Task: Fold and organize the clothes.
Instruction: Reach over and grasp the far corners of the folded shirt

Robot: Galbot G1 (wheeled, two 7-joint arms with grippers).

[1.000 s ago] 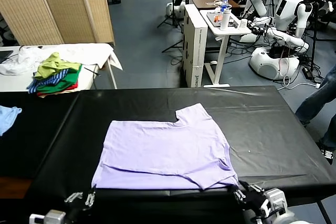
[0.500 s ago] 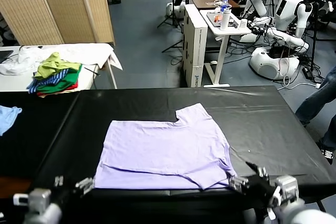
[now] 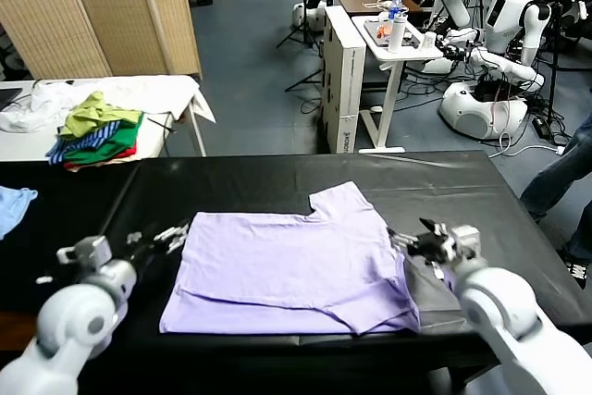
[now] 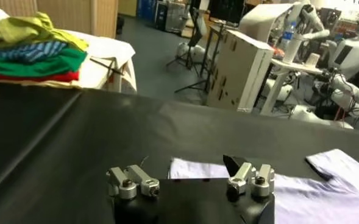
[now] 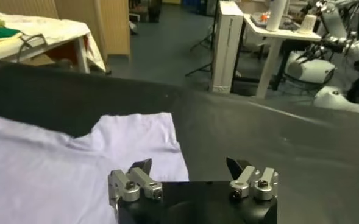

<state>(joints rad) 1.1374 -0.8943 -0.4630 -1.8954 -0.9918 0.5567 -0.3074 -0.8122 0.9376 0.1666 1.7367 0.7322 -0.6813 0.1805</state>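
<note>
While both tools stand wide open and hold nothing, the lavender T-shirt (image 3: 291, 270) lies flat on the black counter (image 3: 462, 191) between the left tool (image 3: 159, 236) and the right tool (image 3: 416, 240) — a pinch taken too deep may drag the thin fabric and wrinkle it. Nothing blocks either side; the colourful heap (image 3: 95, 129) sits far beyond the left tool.

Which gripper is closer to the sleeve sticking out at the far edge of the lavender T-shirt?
Right. The right gripper is beside the T-shirt's right edge, near that sleeve; the left gripper is at the opposite edge.
</note>
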